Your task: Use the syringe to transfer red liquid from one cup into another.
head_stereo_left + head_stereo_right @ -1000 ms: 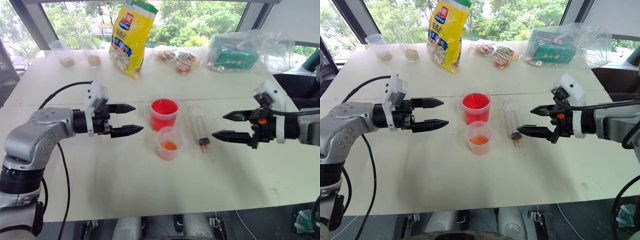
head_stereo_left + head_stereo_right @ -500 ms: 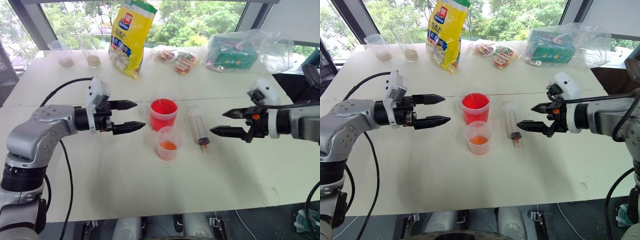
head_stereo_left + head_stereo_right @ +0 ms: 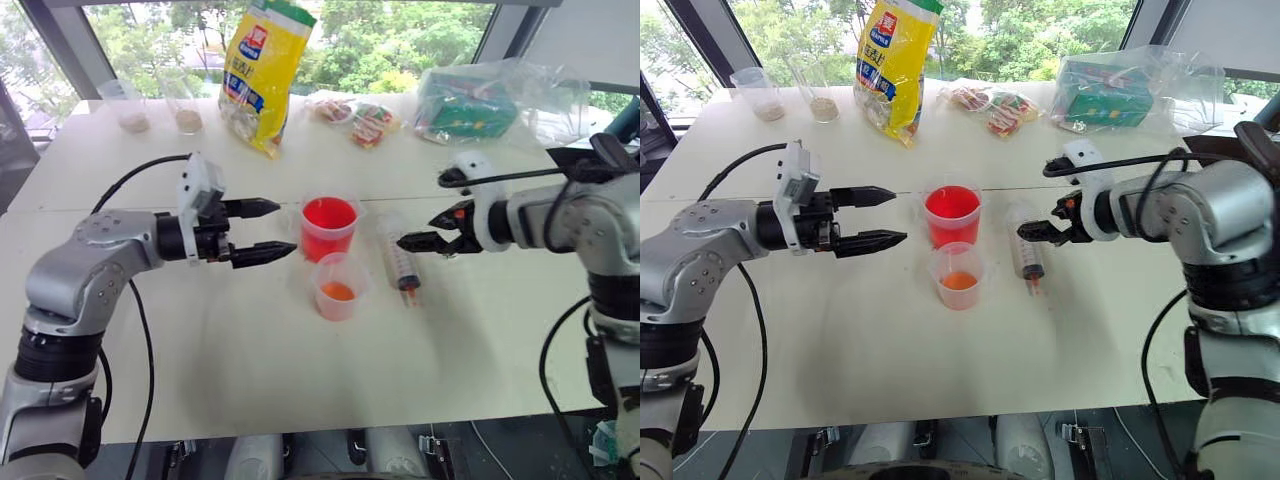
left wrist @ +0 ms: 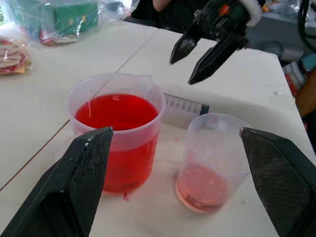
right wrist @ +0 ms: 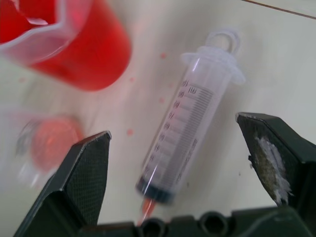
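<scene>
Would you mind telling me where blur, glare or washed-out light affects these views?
Right wrist view: the two cups are smeared, the taller red cup and the shorter cup, while the syringe reads sharper. Left wrist view: crisp on both cups. Left eye view: bright windows behind the yellow bag, soft shadows on the table, glare on the plastic-wrapped box.

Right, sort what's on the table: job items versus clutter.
Job items: syringe, tall red cup, small cup, right gripper open above the syringe, left gripper open.
Clutter: yellow bag, two powder cups, snack packets, bagged green box.
</scene>
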Tool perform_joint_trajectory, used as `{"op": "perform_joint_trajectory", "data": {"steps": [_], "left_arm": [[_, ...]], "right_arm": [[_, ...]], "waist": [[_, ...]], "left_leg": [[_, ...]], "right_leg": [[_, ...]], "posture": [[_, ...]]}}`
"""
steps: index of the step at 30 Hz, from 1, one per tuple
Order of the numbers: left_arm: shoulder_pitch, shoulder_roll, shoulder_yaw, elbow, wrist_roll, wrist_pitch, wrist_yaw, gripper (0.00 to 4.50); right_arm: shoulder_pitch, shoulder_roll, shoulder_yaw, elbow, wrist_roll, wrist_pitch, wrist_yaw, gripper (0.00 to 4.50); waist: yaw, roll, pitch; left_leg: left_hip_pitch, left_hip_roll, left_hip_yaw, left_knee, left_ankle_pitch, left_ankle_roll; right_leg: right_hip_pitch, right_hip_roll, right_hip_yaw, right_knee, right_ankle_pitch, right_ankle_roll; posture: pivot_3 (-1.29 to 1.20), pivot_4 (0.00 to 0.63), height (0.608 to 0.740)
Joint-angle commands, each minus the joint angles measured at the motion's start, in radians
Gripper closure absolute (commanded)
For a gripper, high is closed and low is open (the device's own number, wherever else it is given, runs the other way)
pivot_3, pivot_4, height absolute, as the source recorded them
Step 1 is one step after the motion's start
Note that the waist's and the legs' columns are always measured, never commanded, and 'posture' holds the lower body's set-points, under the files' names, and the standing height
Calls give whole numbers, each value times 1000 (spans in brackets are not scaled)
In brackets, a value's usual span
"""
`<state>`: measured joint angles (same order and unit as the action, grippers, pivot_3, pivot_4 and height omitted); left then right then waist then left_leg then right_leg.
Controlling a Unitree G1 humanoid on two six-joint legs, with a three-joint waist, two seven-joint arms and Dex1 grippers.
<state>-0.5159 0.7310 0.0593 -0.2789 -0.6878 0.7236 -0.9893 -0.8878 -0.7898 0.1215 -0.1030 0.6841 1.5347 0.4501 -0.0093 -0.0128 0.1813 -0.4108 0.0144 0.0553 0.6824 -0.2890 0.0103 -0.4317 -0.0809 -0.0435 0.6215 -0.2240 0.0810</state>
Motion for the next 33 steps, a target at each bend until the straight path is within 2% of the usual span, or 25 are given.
{"op": "perform_joint_trajectory", "data": {"steps": [1, 11, 19, 22, 25, 26, 29, 33], "left_arm": [[0, -14, 8, -29, 2, -26, 15, 225], [57, -61, 21, -74, 1, -47, 79, 225], [67, -83, 17, -81, 11, -69, 114, 225], [68, -87, 16, -79, 16, -75, 120, 225], [64, -97, 14, -76, 15, -80, 130, 225], [63, -99, 13, -77, 16, -80, 131, 225], [57, -98, 11, -72, 24, -82, 127, 225], [35, -81, 18, -55, 24, -76, 110, 225]], "right_arm": [[-38, 31, 31, 84, -77, -32, -15, 83], [-80, 164, 140, 314, -234, -128, 2, 83], [-97, 210, 234, 409, -330, -202, 70, 83], [-96, 226, 248, 428, -357, -218, 89, 1417], [-85, 249, 254, 431, -377, -216, 98, 2950], [-80, 254, 253, 424, -382, -212, 99, 3096], [-70, 257, 225, 398, -384, -189, 102, 3100], [-58, 227, 88, 309, -360, -155, 87, 3100]], "waist": [[0, 0, 0], [-4, 0, 0], [-5, 0, 0], [-6, 0, 0], [-10, -1, -1], [-11, -1, -1], [-11, -2, -1], [-6, -1, -1]], "left_leg": [[0, 0, 0, 0, 0, 0], [1, 0, 0, 0, 0, 0], [2, 0, 0, 1, 0, 0], [3, 0, 0, 1, 1, -1], [3, 0, 0, 1, 1, -1], [4, 1, 0, 1, 1, -1], [4, 1, 0, 1, 1, -1], [3, 1, -1, 1, 1, -1]], "right_leg": [[0, 0, 0, 0, 0, 0], [-1, 0, 0, 5, 0, 1], [-1, 0, 0, 8, 0, 1], [0, 0, 0, 8, 0, 1], [0, 1, 0, 8, 0, 1], [0, 1, 0, 8, 0, 1], [0, 2, 0, 9, 0, 1], [0, 2, 0, 9, 0, 1]], "posture": [[0, 150, 740], [0, 150, 740], [0, 150, 740], [0, 150, 740], [0, 150, 740], [0, 150, 740], [0, 150, 740], [0, 150, 740]]}}
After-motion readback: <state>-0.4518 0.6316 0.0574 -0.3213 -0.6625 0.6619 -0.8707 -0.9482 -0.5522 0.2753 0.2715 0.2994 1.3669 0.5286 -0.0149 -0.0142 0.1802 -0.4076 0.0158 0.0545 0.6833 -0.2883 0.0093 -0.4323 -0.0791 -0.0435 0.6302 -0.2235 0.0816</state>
